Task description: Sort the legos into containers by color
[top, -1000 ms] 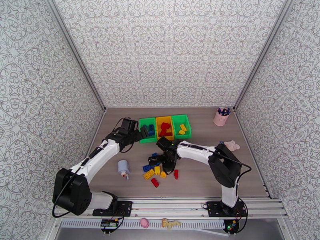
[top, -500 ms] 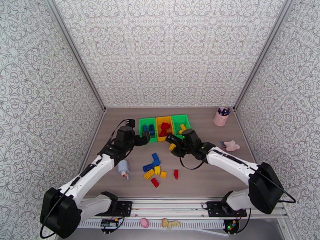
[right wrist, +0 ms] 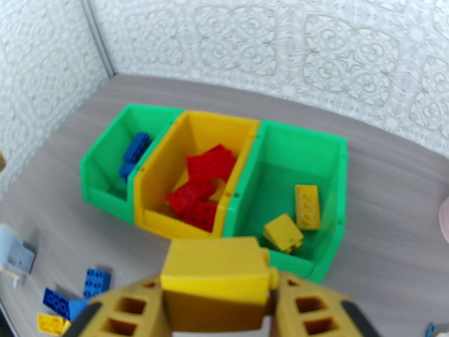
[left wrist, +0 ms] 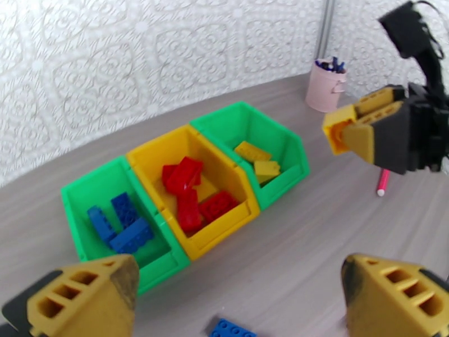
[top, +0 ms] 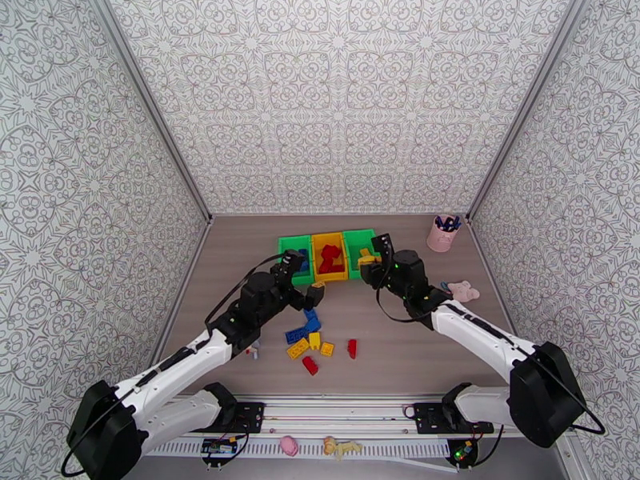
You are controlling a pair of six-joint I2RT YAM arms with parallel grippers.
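The right end effector (right wrist: pixel 219 317) is clamped on a yellow brick (right wrist: pixel 216 271) just before the right green bin (right wrist: pixel 332 164), near the bench's (top: pixel 416 346) far edge. The left end effector (left wrist: pixel 238 299) is spread wide apart.

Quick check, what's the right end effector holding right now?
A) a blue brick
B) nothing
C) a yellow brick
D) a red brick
C: the right wrist view shows a yellow brick clamped between the fingers of the right end effector, and the left wrist view shows the same brick at its tip.
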